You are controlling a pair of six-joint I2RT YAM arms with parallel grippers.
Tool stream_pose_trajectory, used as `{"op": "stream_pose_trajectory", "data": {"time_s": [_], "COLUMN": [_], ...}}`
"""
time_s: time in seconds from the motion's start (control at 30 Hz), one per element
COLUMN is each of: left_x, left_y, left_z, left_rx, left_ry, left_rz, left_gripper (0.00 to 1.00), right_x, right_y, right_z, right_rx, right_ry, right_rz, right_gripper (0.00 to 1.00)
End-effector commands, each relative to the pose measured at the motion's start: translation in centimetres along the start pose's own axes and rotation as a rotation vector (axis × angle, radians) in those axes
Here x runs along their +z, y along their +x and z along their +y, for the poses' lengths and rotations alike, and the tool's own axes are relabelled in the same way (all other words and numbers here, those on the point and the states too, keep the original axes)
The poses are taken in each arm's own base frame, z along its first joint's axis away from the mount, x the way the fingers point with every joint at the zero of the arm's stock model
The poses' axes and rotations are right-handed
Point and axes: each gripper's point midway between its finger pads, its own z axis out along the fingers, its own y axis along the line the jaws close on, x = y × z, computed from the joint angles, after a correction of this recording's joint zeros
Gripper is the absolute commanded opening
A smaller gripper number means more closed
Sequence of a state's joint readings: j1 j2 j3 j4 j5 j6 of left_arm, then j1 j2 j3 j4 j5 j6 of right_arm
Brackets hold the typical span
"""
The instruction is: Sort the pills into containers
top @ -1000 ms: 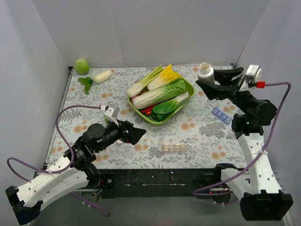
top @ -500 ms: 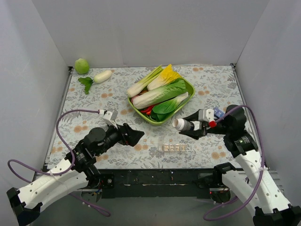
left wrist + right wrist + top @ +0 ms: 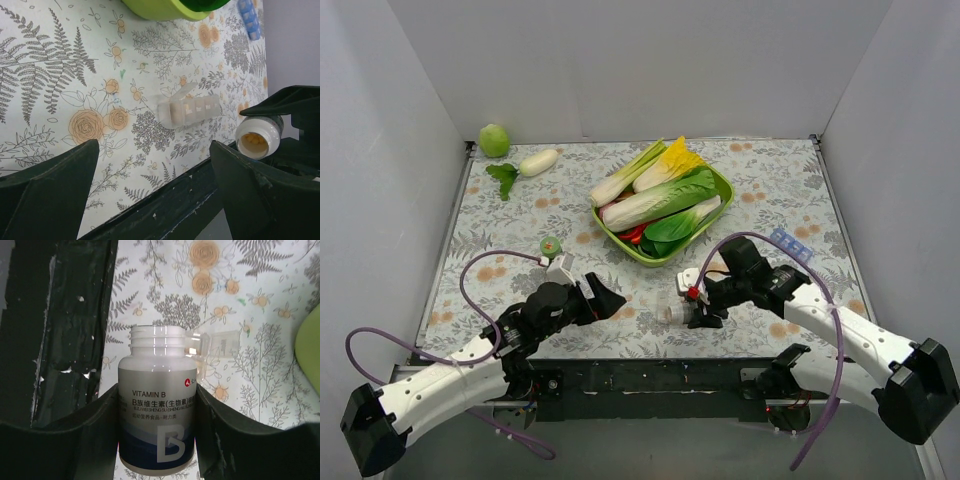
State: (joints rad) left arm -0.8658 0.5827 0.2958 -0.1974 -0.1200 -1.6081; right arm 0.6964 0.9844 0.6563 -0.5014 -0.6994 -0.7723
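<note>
The containers, a translucent whitish strip of small compartments with one lid flipped up, lie near the table's front edge. My right gripper is shut on an uncapped white and blue "VITAMIN B" bottle. It holds the bottle on its side with the mouth just over the containers. Orange pills show inside the bottle's mouth. My left gripper is open and empty, low over the front edge just left of the strip.
A green bowl of vegetables stands behind the containers. A blue pill strip lies to the right and a small green cap to the left. A green ball and a white radish sit at the back left.
My right arm swung from the back right down to the front centre with the bottle and tipped it over the containers. My left gripper shifted forward, uncovering the green cap.
</note>
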Motion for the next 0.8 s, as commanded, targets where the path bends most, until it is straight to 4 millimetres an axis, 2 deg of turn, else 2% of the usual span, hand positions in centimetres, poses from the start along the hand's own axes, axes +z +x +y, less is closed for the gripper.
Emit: {"op": "stream_pose_trajectory", "data": {"time_s": [0.0,0.47,0.77], "left_x": [0.5,0.7,0.5], "left_y": [0.6,1.4,1.3], "left_z": [0.3,1.3,2.0], "left_rx": [-0.028,-0.029,-0.046], "left_ry": [-0.01,-0.033,-0.05], "left_rz": [0.025,0.04,0.025], "left_gripper": [0.93,0.94,0.94], "right_x": [0.5,2.0,2.5], "right_y": [0.5,2.9,3.0], "right_z": [-1.5,-3.2,-4.1], "right_rx": [-0.021,0.058,0.08], "right_ry": [0.043,0.079,0.089], "right_rz": [0.052,0.165,0.217], "right_gripper": [0.09,0.08,0.07]}}
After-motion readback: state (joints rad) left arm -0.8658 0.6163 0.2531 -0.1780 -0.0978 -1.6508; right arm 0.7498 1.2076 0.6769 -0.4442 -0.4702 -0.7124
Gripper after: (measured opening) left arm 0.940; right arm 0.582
